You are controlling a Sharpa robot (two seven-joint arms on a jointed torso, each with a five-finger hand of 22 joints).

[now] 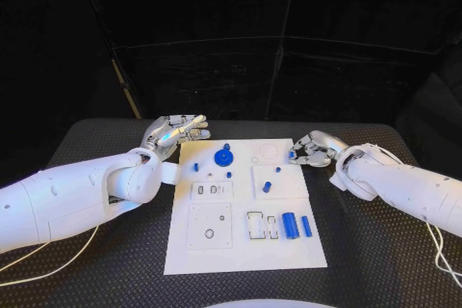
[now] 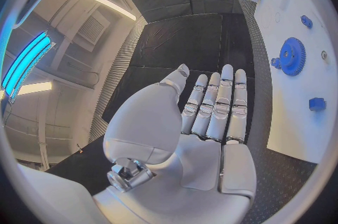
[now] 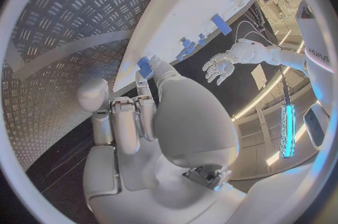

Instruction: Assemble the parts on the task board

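Note:
The white task board (image 1: 241, 254) lies in the middle of the table. On it sit a blue gear (image 1: 223, 157), two blue cylinders (image 1: 289, 226) side by side, and small blue pegs (image 1: 267, 186). My left hand (image 1: 176, 131) hovers at the board's far left corner with its fingers (image 2: 218, 103) straight and nothing in it. The gear (image 2: 290, 56) lies on the board beyond them. My right hand (image 1: 313, 149) sits at the board's far right edge with its fingers curled, pinching a small blue part (image 3: 145, 65) at its fingertips.
The black ribbed table (image 1: 385, 254) surrounds the board. White cables trail near the front left (image 1: 39, 254) and front right (image 1: 444, 254). Square recessed plates (image 1: 209, 224) with holes lie on the board's left half.

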